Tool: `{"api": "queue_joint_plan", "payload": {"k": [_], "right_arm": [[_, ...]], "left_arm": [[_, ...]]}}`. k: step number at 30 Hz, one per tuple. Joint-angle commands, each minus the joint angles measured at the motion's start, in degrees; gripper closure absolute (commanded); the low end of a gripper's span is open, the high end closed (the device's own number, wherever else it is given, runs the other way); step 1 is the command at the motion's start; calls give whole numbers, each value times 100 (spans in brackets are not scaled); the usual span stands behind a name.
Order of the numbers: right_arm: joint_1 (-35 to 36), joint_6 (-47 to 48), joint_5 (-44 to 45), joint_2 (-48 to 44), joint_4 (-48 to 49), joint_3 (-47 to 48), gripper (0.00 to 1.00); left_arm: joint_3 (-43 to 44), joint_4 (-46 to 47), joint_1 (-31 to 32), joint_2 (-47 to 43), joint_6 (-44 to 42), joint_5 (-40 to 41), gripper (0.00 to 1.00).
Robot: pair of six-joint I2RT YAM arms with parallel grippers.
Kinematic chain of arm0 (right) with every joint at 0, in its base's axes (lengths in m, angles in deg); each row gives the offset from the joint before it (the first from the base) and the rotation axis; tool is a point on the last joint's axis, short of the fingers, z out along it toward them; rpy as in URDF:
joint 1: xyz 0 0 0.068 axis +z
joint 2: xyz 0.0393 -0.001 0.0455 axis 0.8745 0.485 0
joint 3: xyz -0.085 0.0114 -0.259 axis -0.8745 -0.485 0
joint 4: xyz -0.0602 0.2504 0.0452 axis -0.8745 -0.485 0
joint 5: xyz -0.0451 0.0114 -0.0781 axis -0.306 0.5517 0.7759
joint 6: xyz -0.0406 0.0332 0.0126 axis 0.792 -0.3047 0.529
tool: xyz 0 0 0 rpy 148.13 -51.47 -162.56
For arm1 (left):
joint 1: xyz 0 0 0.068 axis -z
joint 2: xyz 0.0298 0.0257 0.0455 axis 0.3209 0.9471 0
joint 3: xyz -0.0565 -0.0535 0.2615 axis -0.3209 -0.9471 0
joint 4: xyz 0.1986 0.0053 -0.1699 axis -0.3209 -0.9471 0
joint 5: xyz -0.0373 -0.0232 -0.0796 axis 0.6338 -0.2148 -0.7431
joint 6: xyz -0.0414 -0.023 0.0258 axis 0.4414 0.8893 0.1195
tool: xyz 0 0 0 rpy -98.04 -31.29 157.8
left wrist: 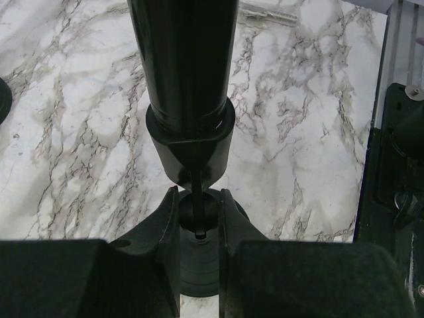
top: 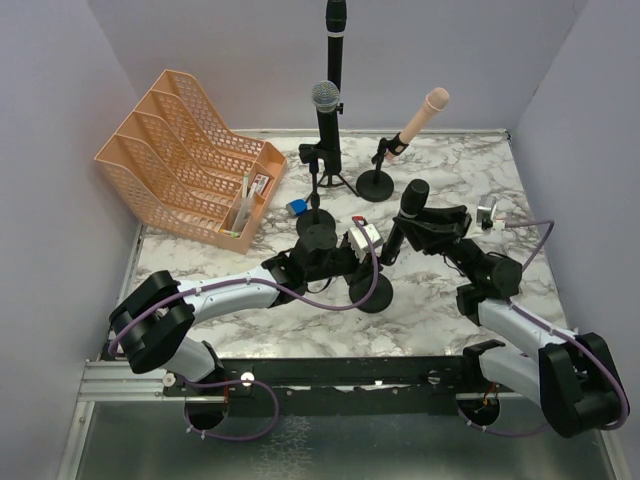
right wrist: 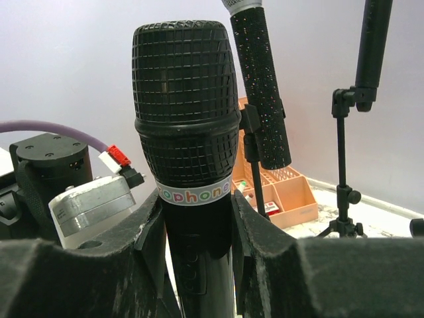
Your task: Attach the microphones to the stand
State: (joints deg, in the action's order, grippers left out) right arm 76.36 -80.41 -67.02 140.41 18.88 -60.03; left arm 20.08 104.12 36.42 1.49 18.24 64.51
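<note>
Black plastic, hard and smooth: the black microphone [right wrist: 189, 132] is a stiff stick. We judge it light but head-heavy, with a barrel that is slick between pads. The mesh head looks dentable, so the grip belongs on the barrel.

Right hand [right wrist: 199, 215] is closed narrow on the barrel just under the printed band. The microphone stands near upright over the bench [top: 460, 170], between the two arms. Its lower end appears seated in the collar of the stand [left wrist: 192, 146].

Left hand [left wrist: 199, 215] is pinched narrow on that stand's thin stem below the collar. We judge the stand light and tippy, so the stem needs steadying.

Pink microphone [top: 425, 112], silver-headed microphone [top: 326, 120] and tall black microphone [top: 335, 35] sit on stands behind.
</note>
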Motion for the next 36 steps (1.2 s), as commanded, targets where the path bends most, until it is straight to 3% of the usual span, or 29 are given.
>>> {"api": "queue_joint_plan", "payload": {"k": [1,7,12,15,25,30,36], "right_arm": [[49,150,-627,-134,-201,-237,99],[47,505,-804,-604,-1623,-117,99],[52,871,145,-1176,-3554,40,99],[47,1050,611,-1537,-3912,-86,99],[48,1299,-357,-997,-5564,672,99],[50,1323,-276,-1224,-5748,501,99],[48,24,65,-1196,-4324,-172,99]], "left_arm": [[-96,17,6,-14,257,66,100],[-122,17,-3,-20,264,163,100],[-141,17,-11,-42,281,181,100],[-156,17,-11,-53,302,207,100],[-147,17,-20,-75,297,572,100],[-182,58,-20,-70,372,650,100],[-192,104,-16,-54,408,694,100]]}}
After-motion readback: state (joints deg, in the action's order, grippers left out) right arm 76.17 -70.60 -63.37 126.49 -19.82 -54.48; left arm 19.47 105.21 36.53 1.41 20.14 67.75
